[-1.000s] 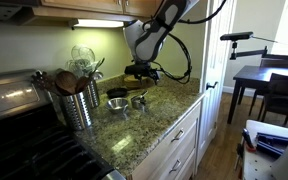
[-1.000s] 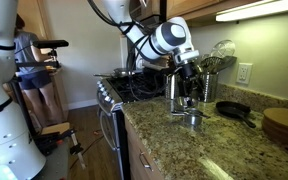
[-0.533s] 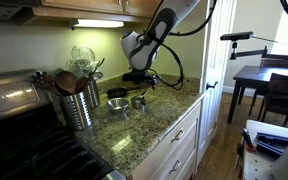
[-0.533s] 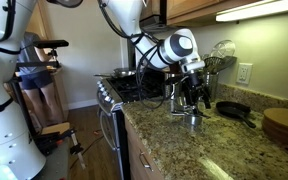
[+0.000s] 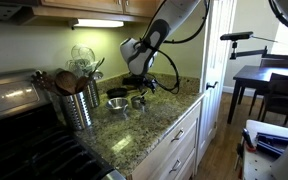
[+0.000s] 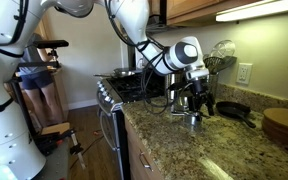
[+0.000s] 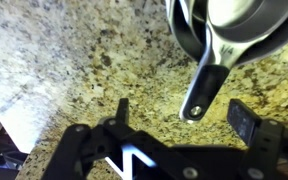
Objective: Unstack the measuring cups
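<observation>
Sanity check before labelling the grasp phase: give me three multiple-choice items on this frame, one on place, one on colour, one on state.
1. Where do the cups sit?
A. in a sink
B. on the counter
C. on a shelf

2. What colour are the cups?
A. red
B. white
C. silver

3. What state is the gripper in?
A. open, empty
B. shut on a cup
C. shut, empty

Key:
1 B: both exterior views and the wrist view show them resting on the speckled granite.
2 C: the wrist view shows shiny bare metal.
3 A: in the wrist view the two fingers stand wide apart above the counter and grip nothing.
</observation>
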